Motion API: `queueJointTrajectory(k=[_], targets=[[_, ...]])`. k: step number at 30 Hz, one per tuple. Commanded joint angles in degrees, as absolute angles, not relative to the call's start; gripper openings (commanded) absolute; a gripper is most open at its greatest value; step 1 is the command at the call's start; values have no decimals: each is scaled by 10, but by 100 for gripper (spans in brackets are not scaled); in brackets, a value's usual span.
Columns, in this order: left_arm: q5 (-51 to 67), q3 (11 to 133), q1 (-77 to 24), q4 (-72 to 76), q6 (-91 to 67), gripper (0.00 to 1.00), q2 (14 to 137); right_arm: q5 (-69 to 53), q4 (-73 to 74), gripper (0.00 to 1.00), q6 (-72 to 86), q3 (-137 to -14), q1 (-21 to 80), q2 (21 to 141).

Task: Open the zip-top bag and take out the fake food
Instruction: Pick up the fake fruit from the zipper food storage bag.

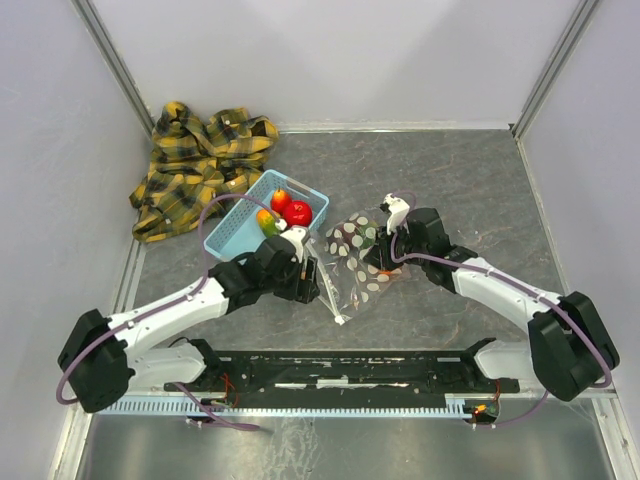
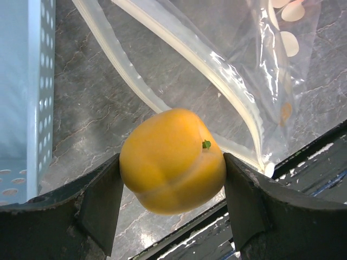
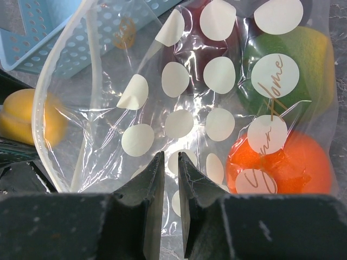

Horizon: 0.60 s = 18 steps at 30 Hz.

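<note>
The zip-top bag [image 1: 355,262] lies open on the table, its white zip strip [image 2: 187,46] parted toward my left gripper. My left gripper [image 2: 172,162] is shut on a yellow-orange fake fruit [image 2: 168,149], held just above the table beside the bag's mouth; in the top view the left gripper [image 1: 303,266] sits between basket and bag. My right gripper [image 3: 171,160] is shut on the bag's dotted film [image 3: 179,122]; it also shows in the top view [image 1: 385,258]. Inside the bag lie an orange fruit [image 3: 295,162], a green one [image 3: 312,59] and a dark maroon one [image 3: 190,51].
A light blue slotted basket [image 1: 232,236] stands left of the bag, holding red [image 1: 297,212], orange and green fruits; its wall shows in the left wrist view [image 2: 38,81]. A yellow plaid cloth [image 1: 200,165] lies at the back left. A black rail [image 1: 350,370] runs along the near edge.
</note>
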State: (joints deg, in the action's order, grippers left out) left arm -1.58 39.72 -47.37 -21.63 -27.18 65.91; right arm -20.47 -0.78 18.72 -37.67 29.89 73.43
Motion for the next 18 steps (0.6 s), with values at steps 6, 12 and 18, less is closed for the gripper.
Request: queueJointTrajectory(k=[6,12,18], targets=[[-50,440,-471,-258,-254,45,606,-205,-16,24,192,-378,299,712],[-68,470,-465,-273,-236,45,592,-205,-11,24,192,-377,299,705],[-90,491,-450,-283,-218,45,589,-207,-12,24,192,-375,299,704]])
